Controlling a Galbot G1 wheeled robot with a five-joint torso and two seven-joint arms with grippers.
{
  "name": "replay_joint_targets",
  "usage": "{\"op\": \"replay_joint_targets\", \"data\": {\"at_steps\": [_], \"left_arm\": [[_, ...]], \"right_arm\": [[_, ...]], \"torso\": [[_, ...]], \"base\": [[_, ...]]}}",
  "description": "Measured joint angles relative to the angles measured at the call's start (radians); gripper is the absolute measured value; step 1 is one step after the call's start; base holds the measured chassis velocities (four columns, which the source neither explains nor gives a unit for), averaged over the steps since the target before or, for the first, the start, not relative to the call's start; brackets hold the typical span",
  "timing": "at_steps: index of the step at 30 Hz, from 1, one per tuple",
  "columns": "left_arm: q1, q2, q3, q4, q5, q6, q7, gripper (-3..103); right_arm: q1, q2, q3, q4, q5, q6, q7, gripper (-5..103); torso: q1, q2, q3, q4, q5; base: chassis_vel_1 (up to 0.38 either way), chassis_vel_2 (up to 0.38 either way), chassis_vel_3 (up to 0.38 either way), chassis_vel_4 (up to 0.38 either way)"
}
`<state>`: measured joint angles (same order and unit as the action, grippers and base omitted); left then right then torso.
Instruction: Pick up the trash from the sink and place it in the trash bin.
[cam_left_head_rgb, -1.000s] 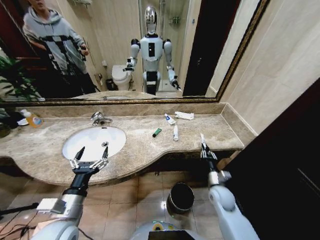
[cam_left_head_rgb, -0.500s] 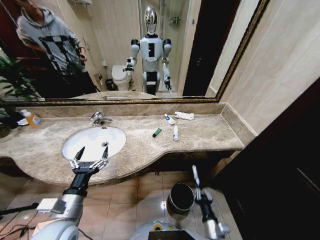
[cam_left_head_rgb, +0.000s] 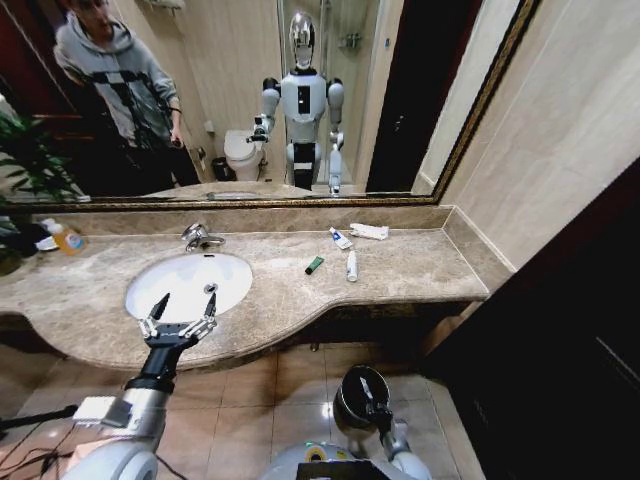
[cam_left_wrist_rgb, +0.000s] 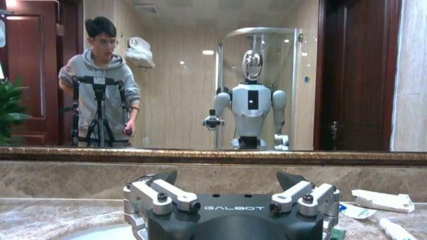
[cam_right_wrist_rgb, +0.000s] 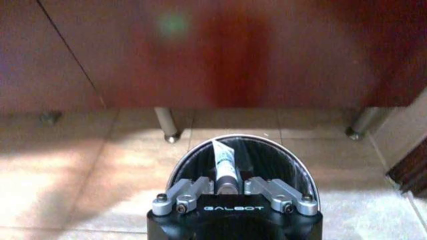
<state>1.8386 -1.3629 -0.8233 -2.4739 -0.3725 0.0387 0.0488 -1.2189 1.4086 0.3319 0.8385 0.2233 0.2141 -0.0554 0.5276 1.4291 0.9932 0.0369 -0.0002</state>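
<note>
My right gripper (cam_left_head_rgb: 373, 402) hangs low over the trash bin (cam_left_head_rgb: 346, 388), shut on a small white tube (cam_left_head_rgb: 366, 387). In the right wrist view the tube (cam_right_wrist_rgb: 223, 167) stands between the fingers above the dark bin (cam_right_wrist_rgb: 267, 155) with its shiny rim. My left gripper (cam_left_head_rgb: 180, 318) is open over the front edge of the white sink (cam_left_head_rgb: 190, 283), holding nothing. On the marble counter right of the sink lie a green stick (cam_left_head_rgb: 314, 265), two white tubes (cam_left_head_rgb: 351, 265) (cam_left_head_rgb: 340, 238) and a flat white packet (cam_left_head_rgb: 368, 231). The left wrist view shows the left gripper (cam_left_wrist_rgb: 227, 186) and the packet (cam_left_wrist_rgb: 380, 200).
A chrome faucet (cam_left_head_rgb: 200, 237) stands behind the sink, and an orange-liquid bottle (cam_left_head_rgb: 65, 238) sits at the counter's far left. A mirror covers the wall. Dark cabinet fronts (cam_right_wrist_rgb: 200, 50) and metal legs (cam_right_wrist_rgb: 167, 125) stand behind the bin on the tiled floor.
My right arm has dropped from the counter's front edge down to the bin, carrying the white tube. The left arm has not moved.
</note>
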Motion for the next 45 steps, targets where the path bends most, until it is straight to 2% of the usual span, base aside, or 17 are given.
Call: {"op": "replay_joint_targets", "data": {"at_steps": [7, 9, 12, 16, 17, 19, 21, 22, 25, 26, 28, 30, 31, 35, 38, 40, 45], "left_arm": [[0.0, 0.0, 0.0, 0.0, 0.0, 0.0, 0.0, 100], [0.0, 0.0, 0.0, 0.0, 0.0, 0.0, 0.0, 100], [0.0, 0.0, 0.0, 0.0, 0.0, 0.0, 0.0, 100], [0.0, 0.0, 0.0, 0.0, 0.0, 0.0, 0.0, 100], [0.0, 0.0, 0.0, 0.0, 0.0, 0.0, 0.0, 100], [0.0, 0.0, 0.0, 0.0, 0.0, 0.0, 0.0, 100], [0.0, 0.0, 0.0, 0.0, 0.0, 0.0, 0.0, 100], [0.0, 0.0, 0.0, 0.0, 0.0, 0.0, 0.0, 100], [0.0, 0.0, 0.0, 0.0, 0.0, 0.0, 0.0, 100], [0.0, 0.0, 0.0, 0.0, 0.0, 0.0, 0.0, 100], [0.0, 0.0, 0.0, 0.0, 0.0, 0.0, 0.0, 100], [0.0, 0.0, 0.0, 0.0, 0.0, 0.0, 0.0, 100], [0.0, 0.0, 0.0, 0.0, 0.0, 0.0, 0.0, 100], [0.0, 0.0, 0.0, 0.0, 0.0, 0.0, 0.0, 100], [0.0, 0.0, 0.0, 0.0, 0.0, 0.0, 0.0, 100], [0.0, 0.0, 0.0, 0.0, 0.0, 0.0, 0.0, 100], [0.0, 0.0, 0.0, 0.0, 0.0, 0.0, 0.0, 100]], "right_arm": [[0.129, 0.064, 0.026, -0.202, -0.064, -0.032, 0.0, 18], [0.183, 0.082, 0.043, -0.337, -0.119, -0.003, 0.002, 18], [0.219, 0.09, 0.059, -0.428, -0.136, 0.023, 0.007, 18], [0.206, 0.09, 0.062, -0.41, -0.124, 0.007, 0.001, 15], [0.202, 0.088, 0.062, -0.407, -0.127, 0.011, -0.001, 25], [0.2, 0.088, 0.062, -0.405, -0.129, 0.015, -0.001, 25], [0.196, 0.088, 0.065, -0.396, -0.129, 0.017, 0.003, 36], [0.196, 0.088, 0.065, -0.396, -0.129, 0.017, 0.003, 36], [0.187, 0.088, 0.068, -0.381, -0.124, 0.018, 0.008, 52], [0.184, 0.088, 0.068, -0.373, -0.117, 0.018, 0.01, 52], [0.178, 0.088, 0.068, -0.359, -0.102, 0.016, 0.011, 57], [0.17, 0.09, 0.068, -0.344, -0.06, 0.016, 0.014, 68], [0.17, 0.09, 0.068, -0.344, -0.06, 0.016, 0.014, 68], [0.165, 0.093, 0.068, -0.35, -0.039, 0.08, 0.017, 90], [0.165, 0.093, 0.068, -0.356, -0.042, 0.122, 0.017, 95], [0.158, 0.09, 0.068, -0.346, -0.048, 0.189, 0.02, 100], [0.133, 0.08, 0.078, -0.289, -0.062, 0.224, 0.02, 100]], "torso": [[0.0, 0.0, 0.0, 0.0, 0.0002], [0.0, 0.0, 0.0, 0.0, 0.0002], [0.0, 0.0, 0.0, 0.0, 0.0001], [0.0, 0.0, 0.0, -0.0001, 0.0002], [0.0, 0.0, 0.0, -0.0001, 0.0001], [0.0, 0.0, 0.0, -0.0001, 0.0], [0.0, 0.0, 0.0, 0.0, 0.0001], [0.0, 0.0, 0.0, 0.0, 0.0001], [0.0, 0.0, 0.0, -0.0001, 0.0001], [0.0, 0.0, 0.0, -0.0001, 0.0001], [0.0, 0.0, 0.0, 0.0, 0.0001], [0.0, 0.0, 0.0, -0.0001, 0.0], [0.0, 0.0, 0.0, -0.0001, 0.0], [0.0, 0.0, 0.0, 0.0, 0.0], [0.0, 0.0, 0.0, -0.0001, 0.0001], [0.0, 0.0, 0.0, 0.0, 0.0001], [0.0, 0.0, 0.0, 0.0, 0.0002]], "base": [[0.0, 0.0, 0.0, 0.0], [0.0, 0.0, 0.0, 0.0], [0.0, 0.0, 0.0, 0.0], [0.0, 0.0, 0.0, 0.0], [0.0, 0.0, 0.0, 0.0], [0.0, 0.0, 0.0, 0.0], [0.0, 0.0, 0.0, 0.0], [0.0, 0.0, 0.0, 0.0], [0.0, 0.0, 0.0, 0.0], [0.0, 0.0, 0.0, 0.0], [0.0, 0.0, 0.0, 0.0], [0.0, 0.0, 0.0, 0.0], [0.0, 0.0, 0.0, 0.0], [0.0, 0.0, 0.0, 0.0], [0.0, 0.0, 0.0, 0.0], [0.0, 0.0, 0.0, 0.0], [0.0, 0.0, 0.0, 0.0]]}}
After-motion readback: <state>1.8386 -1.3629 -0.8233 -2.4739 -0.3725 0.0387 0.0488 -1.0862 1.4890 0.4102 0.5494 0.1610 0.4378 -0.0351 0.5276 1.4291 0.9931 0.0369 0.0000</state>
